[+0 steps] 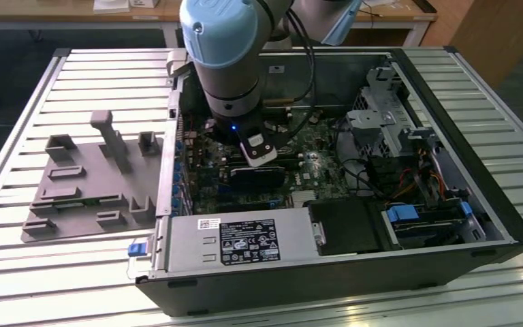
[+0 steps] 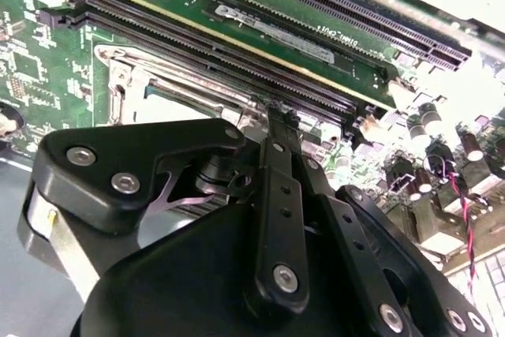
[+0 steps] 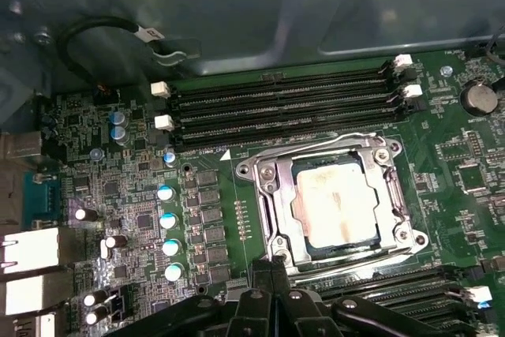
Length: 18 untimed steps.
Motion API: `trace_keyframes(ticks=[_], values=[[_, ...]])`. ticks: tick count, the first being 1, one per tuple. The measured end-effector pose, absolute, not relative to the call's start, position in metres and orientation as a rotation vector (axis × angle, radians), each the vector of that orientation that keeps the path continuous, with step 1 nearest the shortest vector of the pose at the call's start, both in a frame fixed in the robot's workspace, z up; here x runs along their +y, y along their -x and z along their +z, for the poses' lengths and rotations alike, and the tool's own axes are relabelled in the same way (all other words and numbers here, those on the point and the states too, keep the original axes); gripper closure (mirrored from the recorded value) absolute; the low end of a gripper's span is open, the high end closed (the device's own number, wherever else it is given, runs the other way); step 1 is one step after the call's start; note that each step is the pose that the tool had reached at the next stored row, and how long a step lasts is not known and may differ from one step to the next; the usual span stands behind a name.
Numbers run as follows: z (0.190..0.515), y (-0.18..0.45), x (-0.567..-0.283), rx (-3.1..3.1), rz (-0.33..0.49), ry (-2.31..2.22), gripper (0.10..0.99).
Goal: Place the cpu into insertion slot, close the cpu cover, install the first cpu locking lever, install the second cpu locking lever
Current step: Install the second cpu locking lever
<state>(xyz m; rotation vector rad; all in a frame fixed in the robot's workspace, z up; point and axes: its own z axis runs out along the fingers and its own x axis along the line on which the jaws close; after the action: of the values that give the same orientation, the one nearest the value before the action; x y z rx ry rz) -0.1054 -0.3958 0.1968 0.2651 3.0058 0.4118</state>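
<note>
The cpu [image 3: 335,199], with a stained silver-grey top, lies flat in the insertion slot [image 3: 407,234] on the green motherboard [image 3: 205,195]. The silvery cpu cover [image 3: 274,195] lies down around it. A thin wire lever [image 3: 316,144] runs along the cover's edge beside the memory slots [image 3: 284,104]. My gripper [image 3: 272,264] is shut, and its tips hover at one corner of the slot. In the second wrist view the gripper [image 2: 278,118] ends just beside the slot's metal rim [image 2: 118,76]. In the exterior view the gripper [image 1: 259,155] reaches down into the open computer case [image 1: 479,204].
Further long black slots [image 2: 347,5] run near the gripper. Capacitors [image 3: 167,219] and rear ports [image 3: 31,250] line one side of the board. A power supply [image 1: 234,242] and a drive cage [image 1: 389,122] crowd the case. A grey fixture [image 1: 89,184] lies on the slatted table.
</note>
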Motion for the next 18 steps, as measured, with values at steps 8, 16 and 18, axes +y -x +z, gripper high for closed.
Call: trace_keyframes(ticks=[8,16,18], values=[[0.206,0.105,-0.396,3.006,0.412,-0.265,0.984],[0.208,0.105,-0.396,3.006,0.412,-0.265,0.984],[0.212,0.105,-0.396,3.006,0.411,-0.265,0.984]])
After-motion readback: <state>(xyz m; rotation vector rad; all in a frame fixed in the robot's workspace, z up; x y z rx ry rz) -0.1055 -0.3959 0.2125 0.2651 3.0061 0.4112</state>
